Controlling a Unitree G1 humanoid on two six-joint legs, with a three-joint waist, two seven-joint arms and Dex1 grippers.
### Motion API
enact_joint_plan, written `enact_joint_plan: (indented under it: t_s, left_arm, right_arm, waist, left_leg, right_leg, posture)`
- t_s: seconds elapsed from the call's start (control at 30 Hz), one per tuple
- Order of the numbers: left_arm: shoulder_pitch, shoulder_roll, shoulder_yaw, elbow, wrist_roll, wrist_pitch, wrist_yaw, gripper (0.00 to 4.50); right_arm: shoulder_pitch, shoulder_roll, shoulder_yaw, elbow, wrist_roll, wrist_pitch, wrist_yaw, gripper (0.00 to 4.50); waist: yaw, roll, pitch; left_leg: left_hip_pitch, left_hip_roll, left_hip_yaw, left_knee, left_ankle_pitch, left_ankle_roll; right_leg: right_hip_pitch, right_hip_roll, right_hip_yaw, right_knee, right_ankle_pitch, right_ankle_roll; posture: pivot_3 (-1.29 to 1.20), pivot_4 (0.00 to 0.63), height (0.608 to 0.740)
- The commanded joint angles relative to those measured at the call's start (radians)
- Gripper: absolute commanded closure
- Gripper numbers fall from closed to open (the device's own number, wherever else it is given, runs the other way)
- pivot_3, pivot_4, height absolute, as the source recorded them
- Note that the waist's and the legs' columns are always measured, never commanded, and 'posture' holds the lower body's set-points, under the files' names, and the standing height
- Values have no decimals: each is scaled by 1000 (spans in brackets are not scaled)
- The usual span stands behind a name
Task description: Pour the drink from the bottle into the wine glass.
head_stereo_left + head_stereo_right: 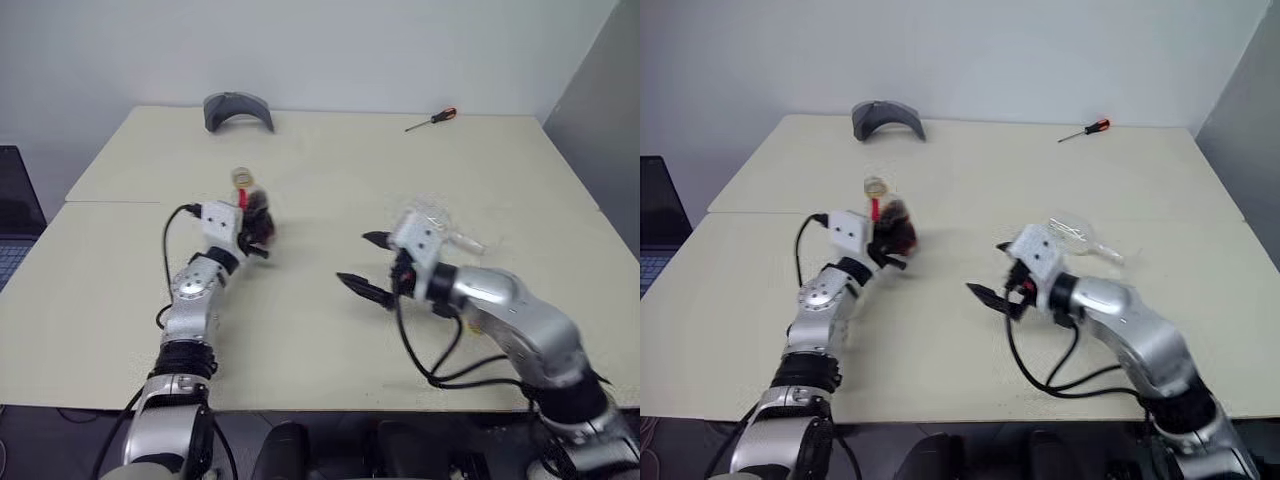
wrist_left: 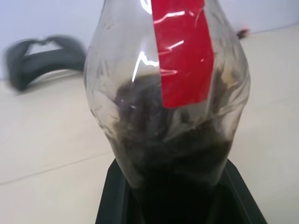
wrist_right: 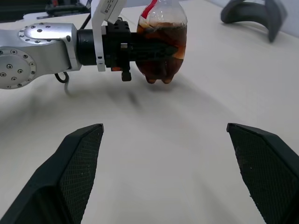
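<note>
- Left hand (image 1: pixel 250 232): pinches the bottle (image 1: pixel 254 208) low on its bulbous body, the two black fingers pressed against the plastic on either side. In the right wrist view the bottle's base appears to sit just above the worktop (image 1: pixel 320 330), though contact cannot be ruled out.
- Bottle: small, clear, squat; red neck label and yellowish top at 12 o'clock of the body; held upright. Whether a cap is on cannot be told.
- Drink (image 3: pixel 161 56): dark brown liquid filling roughly the lower half of the bottle; nothing spilled on the worktop.
- Right hand (image 1: pixel 365 265): fingers spread wide, holding nothing, pointing across the worktop towards the bottle at its 9 o'clock.
- Wine glass (image 1: pixel 1075 236): clear and stemmed, apparently lying on its side just behind the right wrist, at about 3 o'clock of the bottle and well apart from it. It appears empty.
- Step in hand, as judged: the glass must stand upright before any pour. The free hand would do well to take the glass by its bowl or stem, set it on its foot, and steady it there.
- Pouring advice: bring the bottle's mouth over the bowl first, then tilt slowly; the grip sits low, so the neck will swing widely.
- Other items: a grey curved object (image 1: pixel 238 110) at 12 o'clock; a red-handled screwdriver (image 1: pixel 432 120) at 1 o'clock.
</note>
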Motion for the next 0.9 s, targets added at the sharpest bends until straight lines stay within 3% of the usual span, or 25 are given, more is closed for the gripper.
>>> enact_joint_plan:
  t_s: [0.03, 0.5, 0.73, 0.9]
  left_arm:
    - [-37, 35, 42, 47, -14, -57, 10, 3863]
    - [-32, 80, 73, 207, -7, -150, 36, 3864]
    - [7, 59, 86, 157, -31, -146, 55, 1646]
    - [130, 41, 104, -73, -63, -65, 86, 77]
  right_arm:
    - [-78, 22, 42, 31, -36, -7, 48, 0]
    - [-162, 155, 88, 96, -75, 16, 91, 0]
    - [-152, 162, 66, 73, -78, 39, 78, 0]
    - [-138, 136, 35, 28, -71, 54, 81, 0]
  waist:
    - [11, -1, 0]
    - [15, -2, 0]
    - [13, -2, 0]
    - [11, -2, 0]
  left_leg:
    - [0, 0, 0, 0, 0, 0]
    - [0, 1, -1, 0, 0, 0]
    - [1, 1, 0, 0, 0, 0]
    - [1, 2, 0, 0, 0, 0]
  right_leg:
    - [0, -1, -1, 0, 1, -2]
    - [-1, -1, -2, 2, 2, -4]
    - [-1, -1, -2, 3, 3, -5]
    - [-1, -1, -2, 2, 3, -5]
  posture:
    - [0, 150, 740]
    - [0, 150, 740]
    - [0, 150, 740]
    - [0, 150, 740]
